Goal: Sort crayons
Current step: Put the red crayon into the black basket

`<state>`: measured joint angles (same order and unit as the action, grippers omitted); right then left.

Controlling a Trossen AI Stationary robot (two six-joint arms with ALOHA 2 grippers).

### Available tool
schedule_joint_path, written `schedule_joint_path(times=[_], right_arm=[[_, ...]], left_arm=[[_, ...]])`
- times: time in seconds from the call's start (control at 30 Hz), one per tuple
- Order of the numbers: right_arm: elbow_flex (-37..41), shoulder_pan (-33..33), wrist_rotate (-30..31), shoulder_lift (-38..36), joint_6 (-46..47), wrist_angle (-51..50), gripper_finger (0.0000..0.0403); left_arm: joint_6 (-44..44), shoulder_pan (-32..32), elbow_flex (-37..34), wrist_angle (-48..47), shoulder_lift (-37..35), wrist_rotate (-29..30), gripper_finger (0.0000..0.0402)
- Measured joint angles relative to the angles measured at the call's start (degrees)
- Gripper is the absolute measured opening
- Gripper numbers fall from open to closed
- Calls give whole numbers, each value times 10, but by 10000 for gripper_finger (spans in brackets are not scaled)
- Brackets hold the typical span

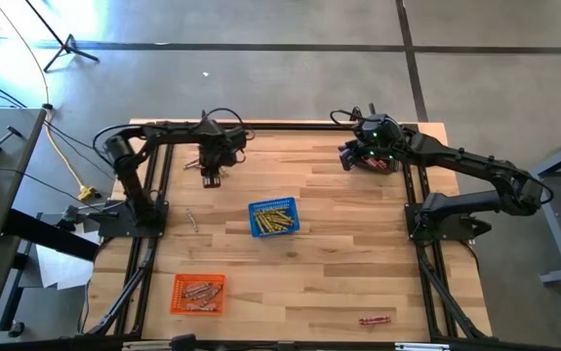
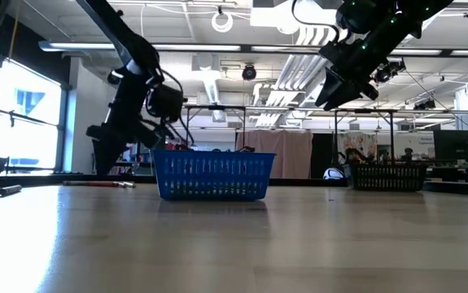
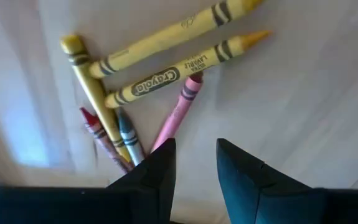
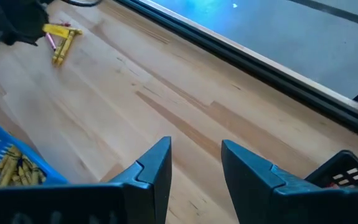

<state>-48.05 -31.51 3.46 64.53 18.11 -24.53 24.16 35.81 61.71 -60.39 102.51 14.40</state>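
A: While the left gripper [image 3: 194, 165] is hovering parted and empty over the crayons [image 3: 166, 81] at upper centre of the overhead frame, they are lying crossed, touching

B: Risk: fingers are likely catching two colours together. Right gripper [image 4: 194, 165] is waiting upper right, spread, empty, beside the dark basket [image 4: 347, 171]

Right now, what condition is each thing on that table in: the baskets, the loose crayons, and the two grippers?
blue basket: upright, holding yellow crayons
orange basket: upright, holding greyish crayons
dark basket: near the right gripper, contents unclear
crayon pile: loose on the wood, yellow, pink, red and blue overlapping
stray red crayon: lying alone near the table edge
left gripper: open, over the pile, empty
right gripper: open, raised, empty
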Motion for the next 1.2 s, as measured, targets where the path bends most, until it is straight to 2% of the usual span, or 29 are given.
schedule_joint_path(times=[0.2,0.57,0.8,1.2], right_arm=[[0,0,0,0,-21,0,126],[0,-1,0,0,-47,0,126],[0,-19,0,0,-48,0,126],[0,-45,0,0,-31,0,126]], left_arm=[[-6,2,0,0,31,1,104],[26,3,0,0,7,-3,104],[74,22,0,15,11,-35,104],[65,55,0,35,11,-48,104]])
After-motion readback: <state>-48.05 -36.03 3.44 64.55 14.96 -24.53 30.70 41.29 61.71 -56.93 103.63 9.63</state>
